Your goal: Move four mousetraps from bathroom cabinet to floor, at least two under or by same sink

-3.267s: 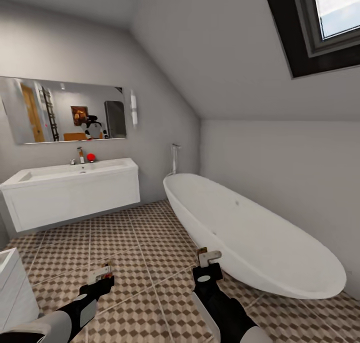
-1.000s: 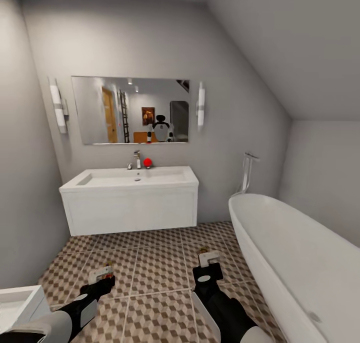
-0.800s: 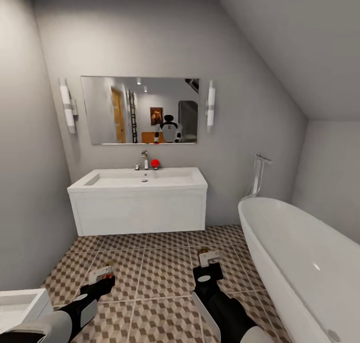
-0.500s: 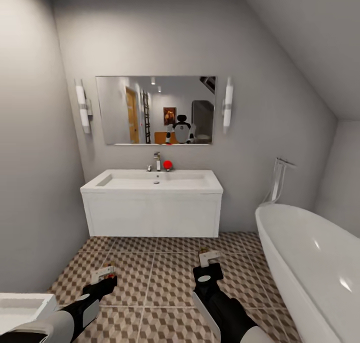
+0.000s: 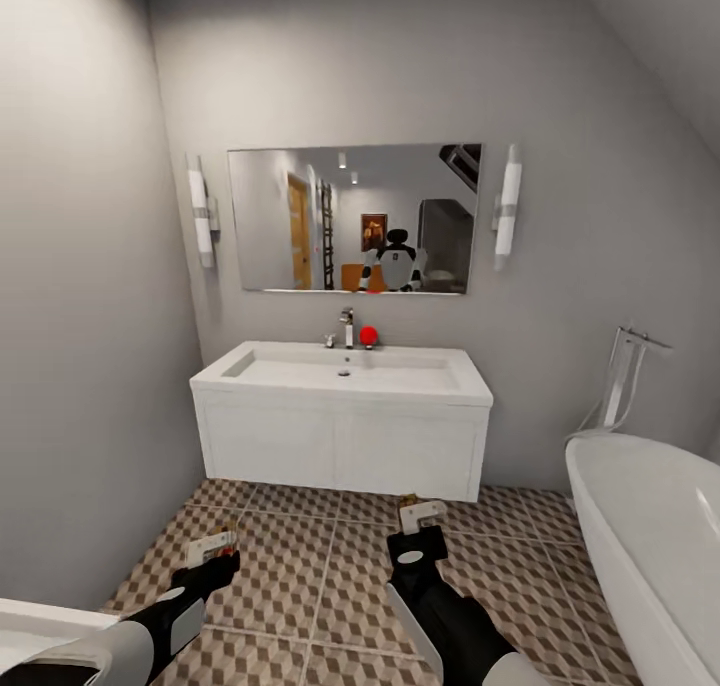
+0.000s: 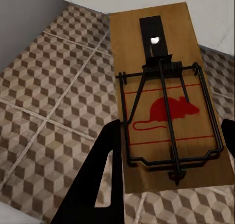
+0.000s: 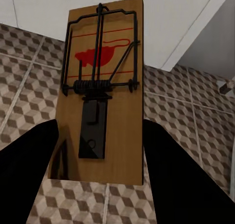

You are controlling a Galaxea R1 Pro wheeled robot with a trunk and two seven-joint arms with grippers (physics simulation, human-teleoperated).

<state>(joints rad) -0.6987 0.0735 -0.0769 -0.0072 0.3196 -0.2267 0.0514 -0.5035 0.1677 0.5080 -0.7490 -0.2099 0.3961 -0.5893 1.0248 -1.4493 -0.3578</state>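
Each of my grippers carries a mousetrap above the cube-patterned bathroom floor (image 5: 300, 556). My left gripper (image 5: 213, 553) is shut on a tan wooden mousetrap (image 6: 166, 101) with a red mouse print and a dark spring bar. My right gripper (image 5: 420, 522) is shut on a second mousetrap (image 7: 104, 91) of the same kind. Ahead stands the white sink (image 5: 345, 371) on its wall-hung vanity, with a chrome faucet (image 5: 346, 326). The cabinet is in view.
A white bathtub (image 5: 650, 546) fills the right side, with a chrome filler (image 5: 625, 376) beside it. A mirror (image 5: 355, 219) hangs over the sink, and a small red object (image 5: 368, 336) sits by the faucet. A white fixture's edge (image 5: 40, 621) shows at the lower left.
The view has swung left, so the sink now sits ahead and nearer and the bathtub has slid to the right edge. Both grippers still hold their mousetraps in the same pose.
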